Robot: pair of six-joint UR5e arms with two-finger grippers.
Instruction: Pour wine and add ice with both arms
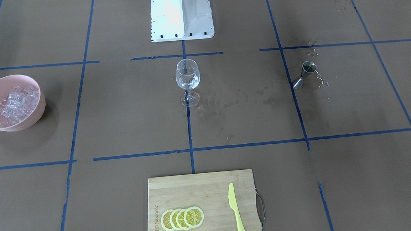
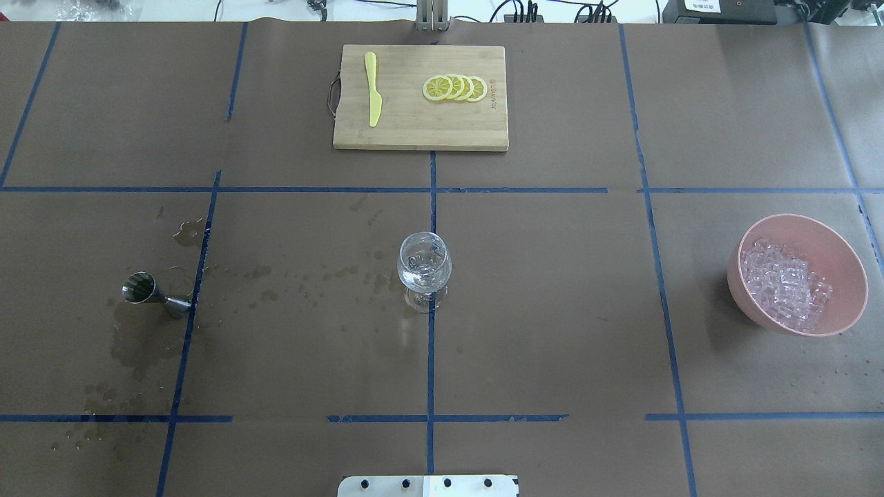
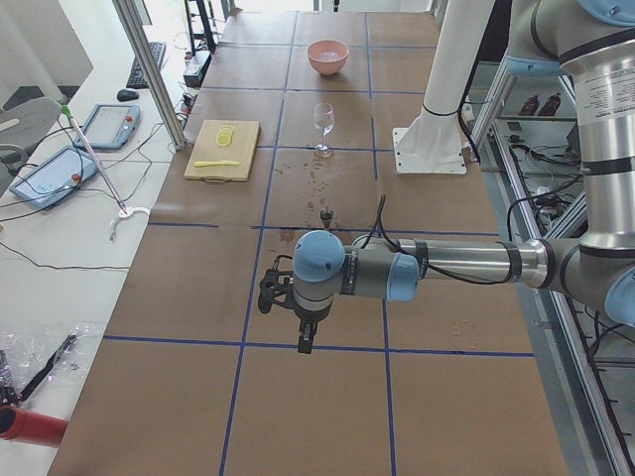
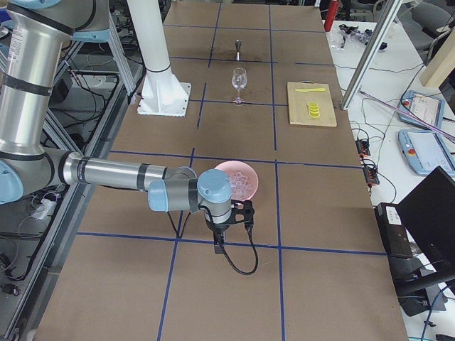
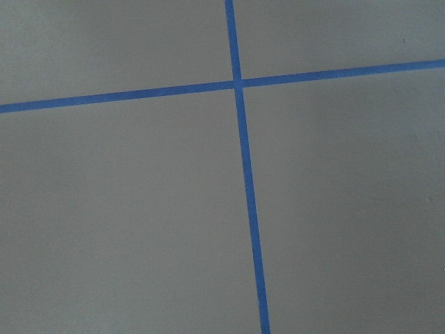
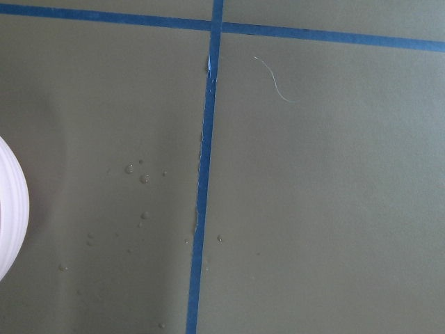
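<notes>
A clear wine glass (image 1: 188,81) stands upright at the table's middle (image 2: 425,269). The ice (image 1: 15,104) is heaped in a pink bowl (image 1: 37,117) at the robot's right end (image 2: 784,284). A small steel jigger (image 1: 304,74) stands at the left end (image 2: 153,293). My left gripper (image 3: 306,342) hangs over bare table, well short of the jigger; it shows only in the exterior left view, so I cannot tell whether it is open. My right gripper (image 4: 219,245) hangs just in front of the bowl (image 4: 238,181), seen only in the exterior right view; whether it is open is unclear.
A wooden cutting board (image 2: 414,124) with lemon slices (image 2: 454,88) and a yellow knife (image 2: 373,90) lies at the far side. The white pedestal (image 1: 181,13) stands behind the glass. Wet stains (image 2: 138,345) mark the paper near the jigger. The bowl's rim (image 6: 7,209) shows in the right wrist view.
</notes>
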